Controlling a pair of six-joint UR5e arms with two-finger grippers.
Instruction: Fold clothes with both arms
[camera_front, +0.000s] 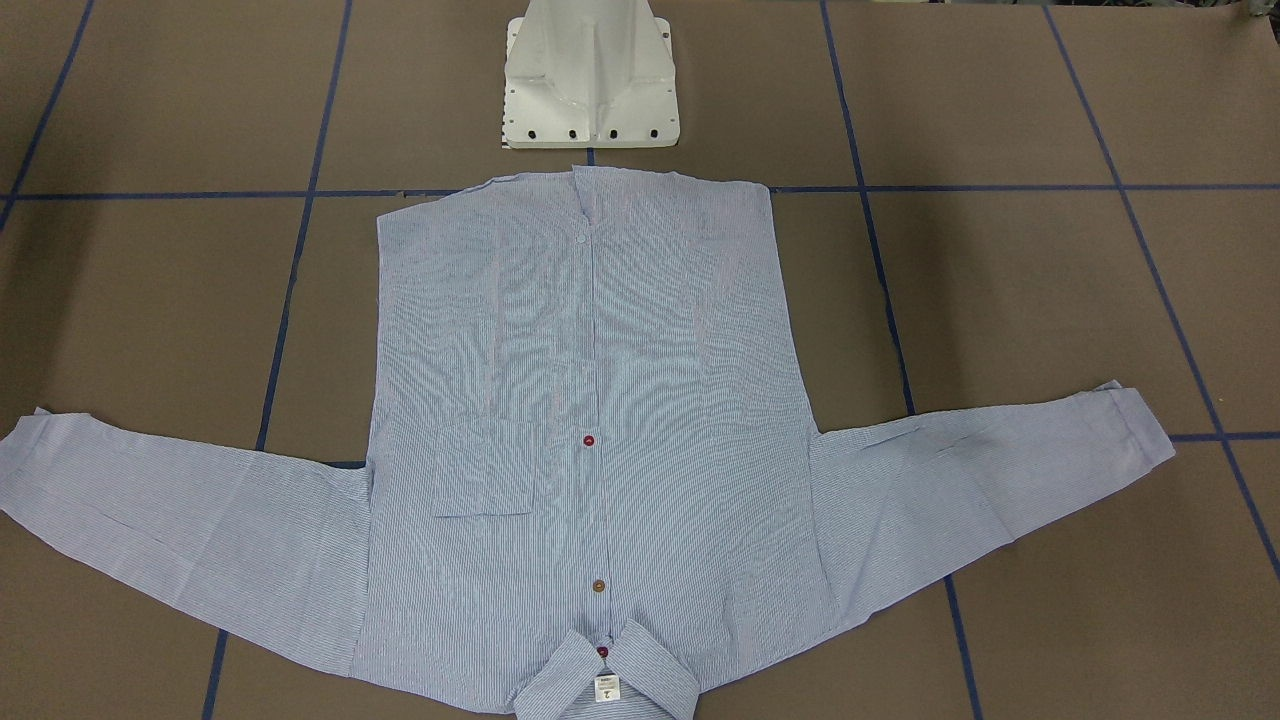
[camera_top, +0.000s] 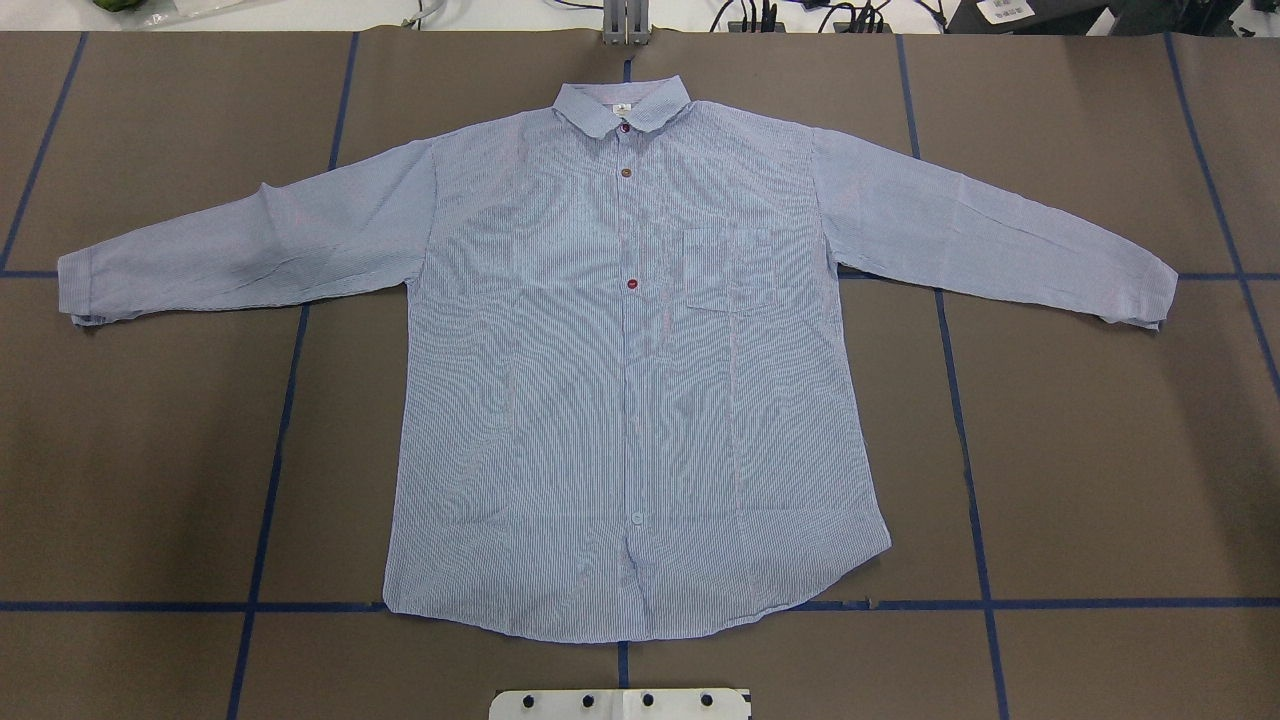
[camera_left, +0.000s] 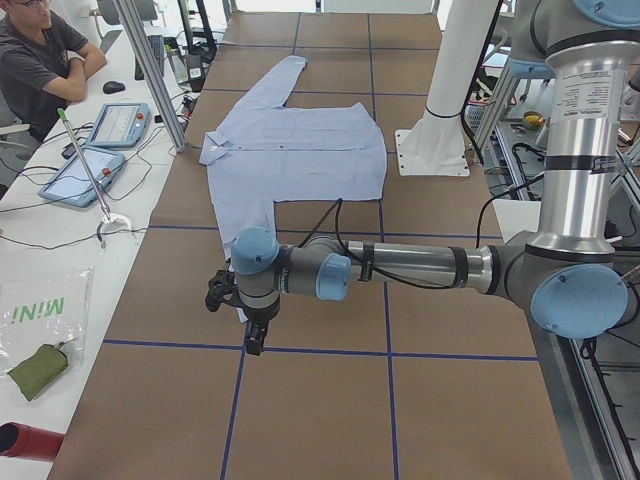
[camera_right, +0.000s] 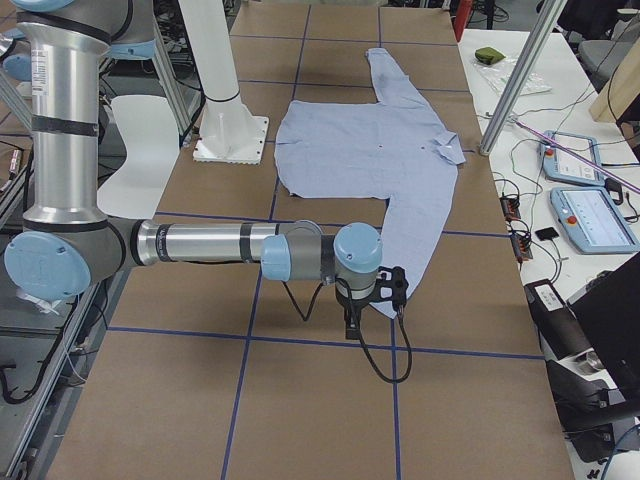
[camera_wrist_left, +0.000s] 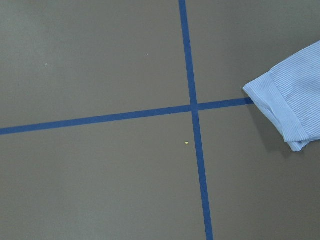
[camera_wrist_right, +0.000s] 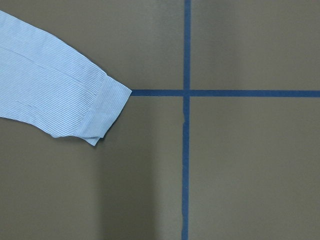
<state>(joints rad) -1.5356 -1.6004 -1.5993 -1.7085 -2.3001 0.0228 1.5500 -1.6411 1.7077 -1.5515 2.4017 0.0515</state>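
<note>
One shirt (camera_top: 630, 350) lies flat on the table (camera_top: 1100, 450), front up, sleeves spread wide, with the white base (camera_top: 620, 703) just past its hem. The left gripper (camera_left: 253, 343) hangs near one cuff and the right gripper (camera_right: 351, 328) near the other. I cannot tell how their jaws stand.

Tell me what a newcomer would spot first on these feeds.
The light blue striped shirt lies spread flat, buttoned front up, in the middle of the table, with its sleeves out to both sides and its collar away from the robot's base. The left arm and the right arm each stretch out low over the brown table with its blue tape grid, out by a sleeve cuff.
</note>
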